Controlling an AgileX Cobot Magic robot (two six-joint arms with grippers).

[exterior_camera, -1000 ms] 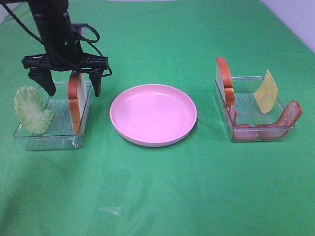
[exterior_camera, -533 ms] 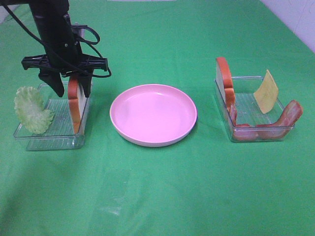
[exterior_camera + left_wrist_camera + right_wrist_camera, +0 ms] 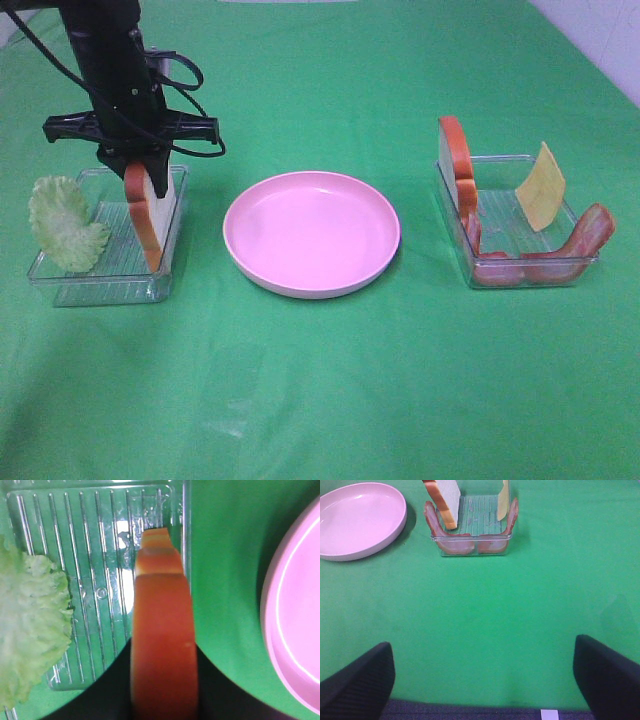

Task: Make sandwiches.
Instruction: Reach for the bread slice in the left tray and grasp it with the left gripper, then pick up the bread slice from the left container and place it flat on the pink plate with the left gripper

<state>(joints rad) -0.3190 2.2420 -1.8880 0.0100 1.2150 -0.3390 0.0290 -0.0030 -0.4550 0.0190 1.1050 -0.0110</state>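
The ruffled light-green lettuce leaf [image 3: 65,222] leaned at the left side of the left clear plastic tray [image 3: 110,285]. The left end effector [image 3: 143,165] was pinching the top of the upright white bread slice with orange-brown crust [image 3: 148,220] on that tray's plate side. Its fingertips were mostly hidden by the crust, just dark blur up close. The pink round plate [image 3: 312,232] sat mid green worktop [image 3: 330,400]. The right clear plastic tray [image 3: 520,275] held a second bread slice [image 3: 456,165], thin yellow cheese [image 3: 541,186] and reddish bacon strips [image 3: 585,240]. The right end effector [image 3: 485,675] was spread wide, well short of that tray, only its tips in frame.
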